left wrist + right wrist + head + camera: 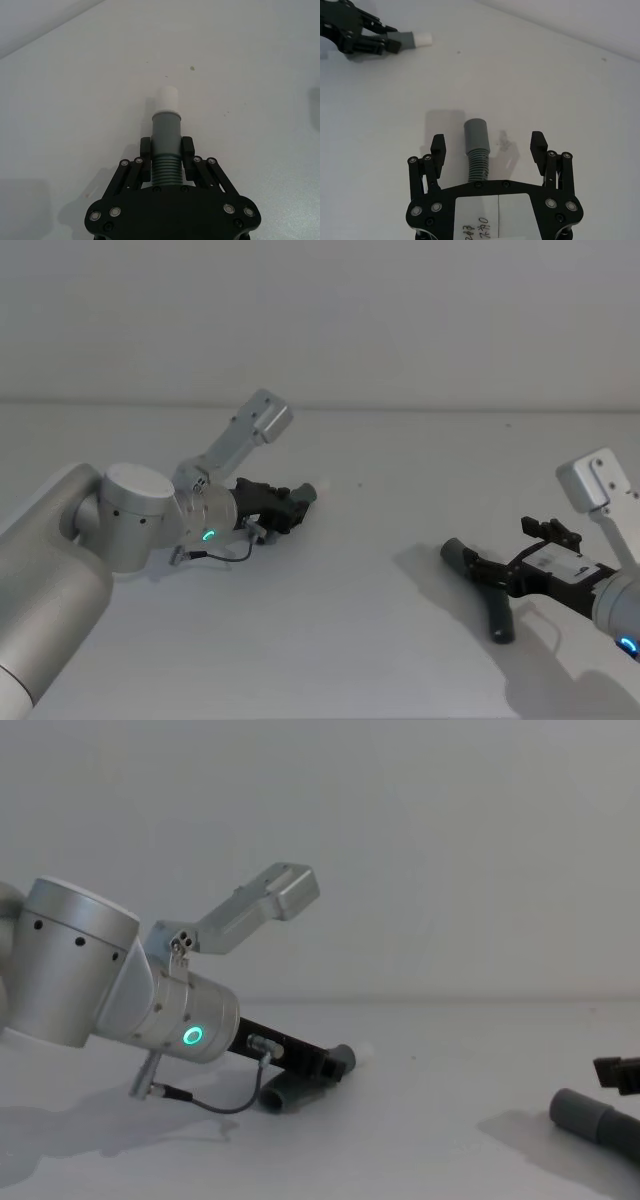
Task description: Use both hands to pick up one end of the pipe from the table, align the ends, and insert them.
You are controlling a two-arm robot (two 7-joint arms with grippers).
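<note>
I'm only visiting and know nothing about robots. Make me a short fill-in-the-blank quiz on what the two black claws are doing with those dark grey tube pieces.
The left black two-fingered gripper is ___ on the dark grey tube piece.
That piece ends in a narrow tip coloured ___.
The right black gripper holds its fingers ___, one on each side of the dark grey ribbed tube piece with a smooth cuff.
Missing words: shut; white; open.

White label [497, 216] on right hand [488, 145]: handwritten marks, sideways, cut off at edge; not readable.
</note>
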